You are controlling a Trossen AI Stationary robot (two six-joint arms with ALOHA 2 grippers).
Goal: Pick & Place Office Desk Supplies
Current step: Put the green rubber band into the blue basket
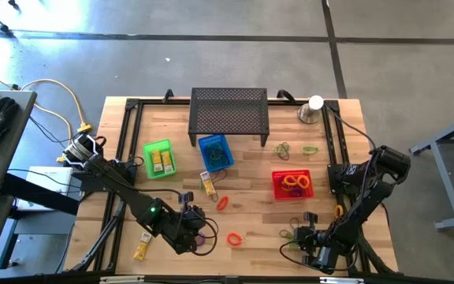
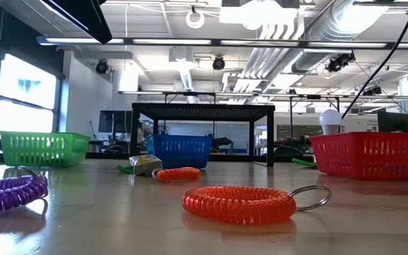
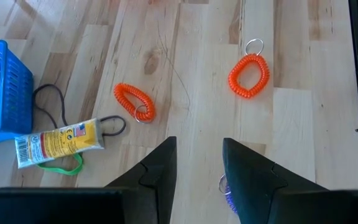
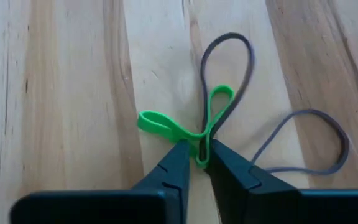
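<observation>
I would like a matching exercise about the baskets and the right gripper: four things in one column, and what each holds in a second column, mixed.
Things:
1. green basket
2. blue basket
3. red basket
4. right gripper

Holds:
a. green rubber band, pinched
b. yellow packets
c. orange coil loops
d. green bands

Pairs: 1-b, 2-d, 3-c, 4-a

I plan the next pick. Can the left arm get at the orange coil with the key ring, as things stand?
Probably yes: the left claw stands open, and bare table lies between it and the orange coil. Nothing blocks the way.
</observation>
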